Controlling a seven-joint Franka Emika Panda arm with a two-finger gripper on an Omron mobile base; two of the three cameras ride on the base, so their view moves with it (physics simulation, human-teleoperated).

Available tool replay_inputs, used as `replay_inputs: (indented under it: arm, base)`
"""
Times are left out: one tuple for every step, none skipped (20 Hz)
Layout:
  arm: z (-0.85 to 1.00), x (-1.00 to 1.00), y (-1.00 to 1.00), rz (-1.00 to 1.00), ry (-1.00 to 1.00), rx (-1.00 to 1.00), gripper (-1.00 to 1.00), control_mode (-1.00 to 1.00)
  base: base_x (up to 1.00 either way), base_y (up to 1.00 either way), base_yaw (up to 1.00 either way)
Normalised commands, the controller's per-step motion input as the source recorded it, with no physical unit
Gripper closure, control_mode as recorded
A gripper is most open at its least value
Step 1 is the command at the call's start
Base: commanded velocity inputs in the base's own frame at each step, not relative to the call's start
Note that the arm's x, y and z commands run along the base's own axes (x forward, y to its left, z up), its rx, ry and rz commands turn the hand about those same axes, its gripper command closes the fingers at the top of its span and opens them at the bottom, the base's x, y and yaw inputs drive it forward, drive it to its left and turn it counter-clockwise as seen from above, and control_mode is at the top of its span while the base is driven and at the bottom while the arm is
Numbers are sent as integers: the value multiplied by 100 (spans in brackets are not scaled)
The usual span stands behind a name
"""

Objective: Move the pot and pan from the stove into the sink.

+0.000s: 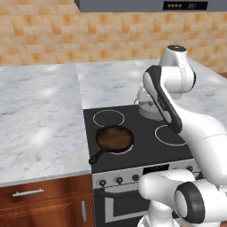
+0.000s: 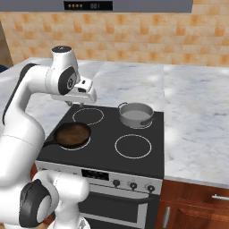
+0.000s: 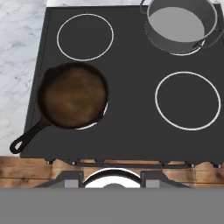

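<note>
- The pan [image 3: 72, 95] sits on the front left ring of the stove [image 3: 127, 78], its brown inner face up and its long black handle pointing off the front left corner of the cooktop
- In the left base view the pan [image 1: 115, 138] lies on that near burner, handle angled toward the counter edge; the right base view shows the pan [image 2: 71, 134] partly behind the white arm
- The pot [image 3: 180, 24] stands upright on the back right ring, with a small loop handle on each side
- In the right base view the pot [image 2: 135, 114] is well apart from the pan, on the diagonally opposite burner; in the left base view the pot [image 1: 148, 106] is partly hidden by the arm
- The gripper [image 2: 82, 103] hangs above the front middle part of the stove [image 2: 112, 138], touching neither the pot nor the pan; I cannot tell how far apart its fingers stand, and nothing is seen between them
- White marble counter [image 1: 40, 115] flanks the stove [image 1: 142, 146] on both sides, with an orange tiled wall [image 1: 53, 35] behind
- Knobs [image 2: 132, 184] line the steel front panel above the oven door
</note>
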Motion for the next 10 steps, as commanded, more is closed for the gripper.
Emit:
replay_inputs:
  arm:
    - [0, 0, 0, 0, 0, 5, -100, -100]
    - [0, -9, 0, 0, -3, 0, -100, -100]
    - [0, 0, 0, 0, 0, 2, -100, -100]
    - [0, 0, 0, 0, 1, 0, -100, -100]
    - [0, 0, 0, 0, 1, 1, -100, -100]
    - [0, 0, 0, 0, 1, 0, -100, -100]
    - [-2, -8, 8, 0, 0, 0, -100, -100]
    - [0, -23, 10, 0, 0, 0, -100, -100]
    - [0, -37, 11, 0, -4, 0, -100, -100]
    - [0, -50, 16, 0, -8, 0, -100, -100]
  base:
    - [0, 0, 0]
    - [0, 0, 0]
    - [0, 0, 0]
    - [0, 0, 0]
    - [0, 0, 0]
    - [0, 0, 0]
    - [0, 0, 0]
    - [0, 0, 0]
    - [0, 0, 0]
    - [0, 0, 0]
